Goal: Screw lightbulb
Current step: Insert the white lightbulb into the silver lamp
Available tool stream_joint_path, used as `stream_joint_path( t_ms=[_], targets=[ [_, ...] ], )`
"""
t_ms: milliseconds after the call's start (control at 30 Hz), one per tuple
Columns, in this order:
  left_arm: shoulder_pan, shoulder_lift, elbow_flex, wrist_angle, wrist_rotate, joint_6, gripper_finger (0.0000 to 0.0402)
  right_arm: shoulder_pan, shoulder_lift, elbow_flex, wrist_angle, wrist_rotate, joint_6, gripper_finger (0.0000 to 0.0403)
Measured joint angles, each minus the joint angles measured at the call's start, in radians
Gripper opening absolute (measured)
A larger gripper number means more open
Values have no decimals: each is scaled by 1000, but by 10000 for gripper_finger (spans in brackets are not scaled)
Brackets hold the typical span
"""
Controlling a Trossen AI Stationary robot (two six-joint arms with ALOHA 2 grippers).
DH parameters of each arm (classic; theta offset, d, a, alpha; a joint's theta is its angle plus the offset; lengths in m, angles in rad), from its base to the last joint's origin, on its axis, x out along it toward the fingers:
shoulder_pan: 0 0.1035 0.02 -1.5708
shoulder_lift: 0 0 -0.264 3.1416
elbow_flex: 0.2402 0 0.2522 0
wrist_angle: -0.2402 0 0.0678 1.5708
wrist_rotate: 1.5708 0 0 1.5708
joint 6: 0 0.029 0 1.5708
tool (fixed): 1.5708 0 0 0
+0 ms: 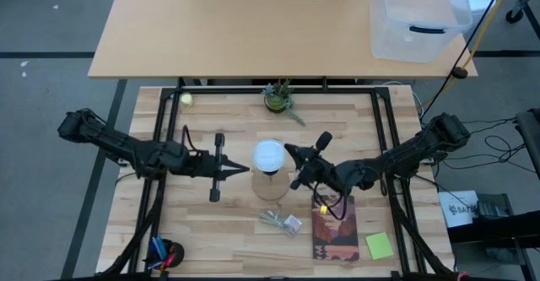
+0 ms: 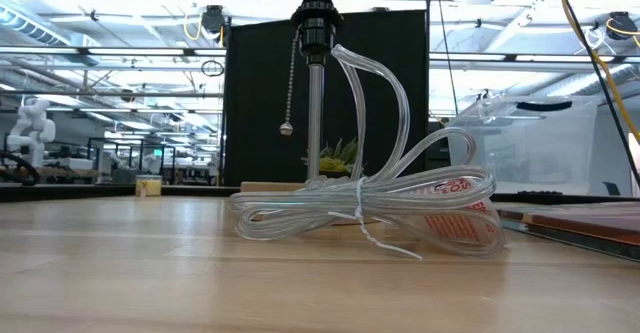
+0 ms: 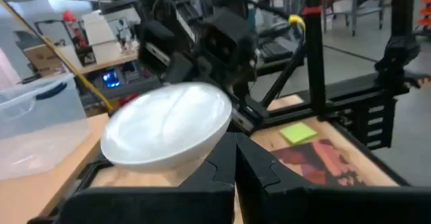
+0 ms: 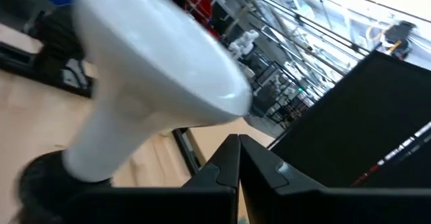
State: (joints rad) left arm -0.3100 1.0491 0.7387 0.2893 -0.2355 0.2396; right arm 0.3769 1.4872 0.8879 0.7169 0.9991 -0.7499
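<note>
While both arms reach toward the middle of the wooden surface, one lightbulb sits upright at centre, its neck down in a black socket on a round wooden base. Count: one bulb, one lamp base, two arms.

Left tool: at roughly 9 o'clock from the bulb, tip just beside the lamp base, fingers pressed together with nothing between them. In the left wrist view the closed fingers point at the underside of the white globe; contact cannot be told.

Right tool: at about 3 o'clock from the bulb, tip just beside the globe, fingers together and empty. The right wrist view shows the globe and tapering neck close ahead of the closed fingers.

Other items on the surface, from the high view: one small potted plant at 12 o'clock from the bulb; one yellow-green ball at 10 o'clock; one book at 4 o'clock; one green sticky pad beside the book; one coil of clear cord at 6 o'clock.

Low view: clear cord bundle in front of the lamp's metal stem, one pull chain hanging.

One clear plastic bin rests on the far surface at 1 o'clock.
</note>
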Motion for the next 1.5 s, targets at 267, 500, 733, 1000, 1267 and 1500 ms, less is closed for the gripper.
stream_joint_path(
  t_ms=[267, 500, 733, 1000, 1267, 1500],
  targets=[
    [35, 47, 0, 61, -2, -3, 0, -18, 0, 0, 41, -10, -47, 0],
    [76, 58, 0, 61, -1, -41, 0, -16, 0, 0, 74, -33, -107, 0],
    [82, 58, 0, 53, 1, -44, 0, -2, -2, 0, 64, -39, -102, 0],
    [104, 56, 0, 36, -3, -48, 0, 34, -2, 0, 56, 7, -105, 0],
    [145, 56, 0, 25, -31, -48, 0, 73, -3, 0, 51, 31, -108, 0],
    [197, 61, 0, -2, -61, -76, 0, 106, 5, -1, 21, -35, -103, 0]
  ],
)
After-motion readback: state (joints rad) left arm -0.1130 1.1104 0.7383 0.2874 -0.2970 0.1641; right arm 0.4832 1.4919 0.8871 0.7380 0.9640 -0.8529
